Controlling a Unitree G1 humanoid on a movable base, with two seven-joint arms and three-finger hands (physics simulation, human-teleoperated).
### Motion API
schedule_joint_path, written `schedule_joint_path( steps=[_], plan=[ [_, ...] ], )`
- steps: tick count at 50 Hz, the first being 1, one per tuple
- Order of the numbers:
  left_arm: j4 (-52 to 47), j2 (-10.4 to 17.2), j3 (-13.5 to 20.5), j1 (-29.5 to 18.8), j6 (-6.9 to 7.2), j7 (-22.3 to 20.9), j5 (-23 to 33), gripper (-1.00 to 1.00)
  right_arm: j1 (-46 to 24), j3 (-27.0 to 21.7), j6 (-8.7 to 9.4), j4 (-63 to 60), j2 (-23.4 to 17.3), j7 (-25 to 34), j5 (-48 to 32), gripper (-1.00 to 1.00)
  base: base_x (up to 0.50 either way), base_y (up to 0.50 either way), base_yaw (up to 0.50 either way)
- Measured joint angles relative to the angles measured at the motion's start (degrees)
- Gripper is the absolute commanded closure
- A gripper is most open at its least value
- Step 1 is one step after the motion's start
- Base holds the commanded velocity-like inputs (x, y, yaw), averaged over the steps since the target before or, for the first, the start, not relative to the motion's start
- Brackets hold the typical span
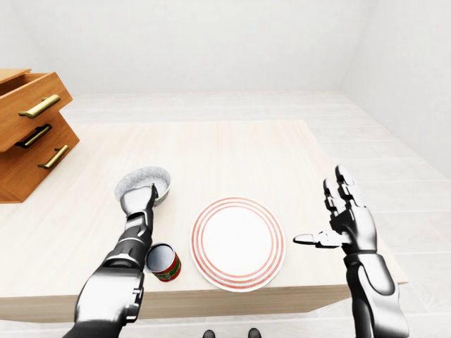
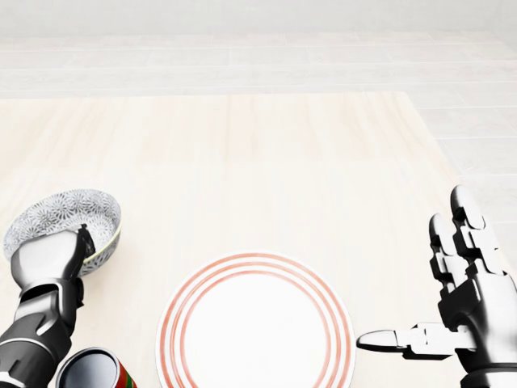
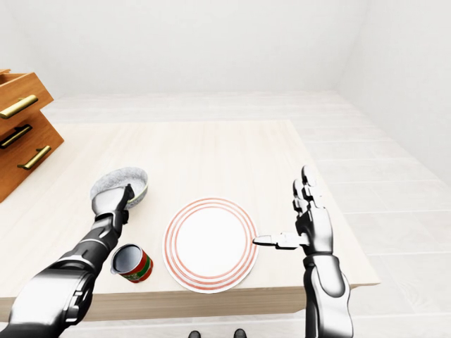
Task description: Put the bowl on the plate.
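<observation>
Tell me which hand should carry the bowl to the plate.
Left. The left hand grips the bowl at its rim, left of the plate. The right hand hovers open right of the plate, away from the bowl.

This looks like a plain domestic dining room, rendered in a simulator. A pale wooden table [image 1: 232,151] carries tableware: a red-ringed plate [image 1: 238,243] near its bottom edge in the left-eye view, a patterned bowl [image 1: 151,179] and a red can [image 1: 163,262]. A wooden drawer unit [image 1: 28,134] with brass handles [image 1: 39,106] stands at the table's left edge. White walls [image 1: 197,49] and a pale plank floor [image 1: 394,169] surround it.
</observation>
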Motion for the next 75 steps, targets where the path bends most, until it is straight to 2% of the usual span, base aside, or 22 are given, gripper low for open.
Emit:
schedule_joint_path(
  steps=[26,41,62,75],
  plan=[
    [-1.6,3.0,1.5,-2.9,-0.02,-0.9,-4.7,1.00,0.6,-0.5,0.00,-1.5,0.3,0.6,0.6,-1.00,0.00,0.00,0.00],
    [-7.1,4.0,1.3,-3.9,-0.23,-2.2,-5.1,1.00,1.2,-0.7,0.00,-3.0,0.6,0.9,0.7,-1.00,0.00,0.00,0.00],
    [-22.8,2.9,1.8,1.3,0.00,-8.8,-2.1,1.00,1.3,-0.8,0.00,-4.2,0.8,1.2,0.8,-1.00,0.00,0.00,0.00],
    [-34.4,1.3,2.3,6.8,0.00,-13.2,0.7,1.00,1.4,-0.8,0.00,-4.8,0.9,1.2,0.7,-1.00,0.00,0.00,0.00]
  ],
)
